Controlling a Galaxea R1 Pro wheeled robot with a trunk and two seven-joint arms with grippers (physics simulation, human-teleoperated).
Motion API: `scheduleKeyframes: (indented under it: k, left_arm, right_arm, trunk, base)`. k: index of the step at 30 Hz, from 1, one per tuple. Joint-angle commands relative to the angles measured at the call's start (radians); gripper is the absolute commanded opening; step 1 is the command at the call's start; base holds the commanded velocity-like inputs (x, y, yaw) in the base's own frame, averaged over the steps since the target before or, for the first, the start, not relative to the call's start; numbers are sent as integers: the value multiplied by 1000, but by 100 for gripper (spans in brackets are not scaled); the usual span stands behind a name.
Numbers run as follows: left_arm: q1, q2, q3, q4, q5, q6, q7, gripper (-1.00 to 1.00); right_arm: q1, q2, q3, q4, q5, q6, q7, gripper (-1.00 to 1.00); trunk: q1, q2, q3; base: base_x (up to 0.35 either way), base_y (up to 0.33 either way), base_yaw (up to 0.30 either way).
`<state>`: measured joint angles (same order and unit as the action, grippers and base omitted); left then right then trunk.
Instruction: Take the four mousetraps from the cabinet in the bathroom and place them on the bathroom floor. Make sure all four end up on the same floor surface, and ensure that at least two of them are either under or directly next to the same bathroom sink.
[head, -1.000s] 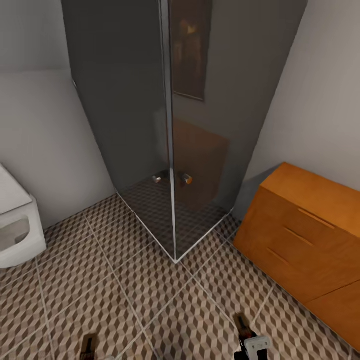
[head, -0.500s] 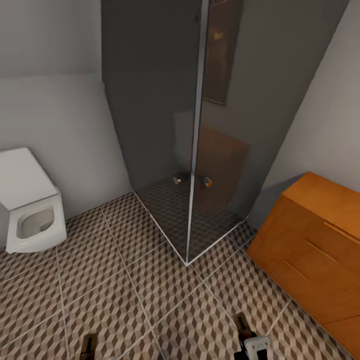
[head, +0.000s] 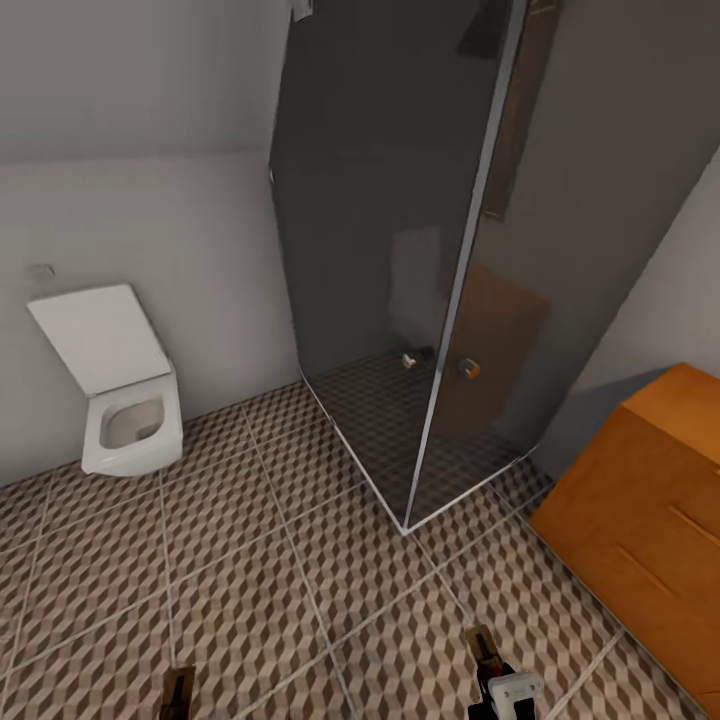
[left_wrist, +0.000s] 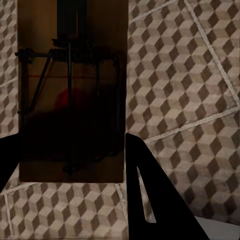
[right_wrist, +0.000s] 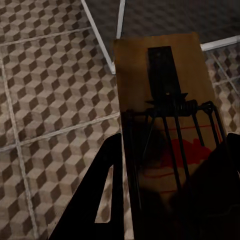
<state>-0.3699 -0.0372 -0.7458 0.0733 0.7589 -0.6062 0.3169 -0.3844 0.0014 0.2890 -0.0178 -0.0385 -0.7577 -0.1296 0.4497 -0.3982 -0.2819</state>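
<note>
My left gripper (left_wrist: 70, 145) is shut on a mousetrap (left_wrist: 70, 95), a tan board with a dark wire spring, held over the bathroom floor (left_wrist: 185, 75). In the right wrist view another mousetrap (right_wrist: 162, 105) sits between the dark fingers (right_wrist: 102, 200) of my right gripper (right_wrist: 175, 145), which is shut on it. Both traps' tips, left (head: 178, 688) and right (head: 483, 648), poke up at the lower edge of the head view. The orange-brown cabinet (head: 650, 500) stands at the right, drawers closed. The sink is out of view.
A glass shower enclosure (head: 420, 280) stands ahead, its corner frame (head: 405, 527) meeting the cube-patterned tiles (head: 250, 560). A white wall-hung toilet (head: 125, 410) with its lid raised is at the left. Grey walls close off the back.
The head view has swung left: the toilet has come fully into the picture and the cabinet has slid toward the right edge. Both grippers keep their traps as before.
</note>
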Motion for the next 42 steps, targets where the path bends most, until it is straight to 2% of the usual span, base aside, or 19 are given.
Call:
scheduleKeyframes:
  k: [1, 14, 42]
  left_arm:
    - [-1, -1, -6, 3, -4, -2, 5, -100]
    - [-2, -1, -6, 4, -4, -1, 4, -100]
    - [-1, -1, -6, 4, -4, -1, 4, -100]
  right_arm:
    - [-1, 0, 9, 1, -6, -3, -2, -100]
    - [-1, 1, 9, 1, -5, -3, -2, -100]
    - [-1, 1, 9, 1, -5, -3, -2, -100]
  trunk:
    - [0, -2, -1]
    - [0, -2, 13]
    - [0, -2, 41]
  base:
    - [-132, 227, 237]
    - [-99, 225, 238]
    - [-2, 7, 241]
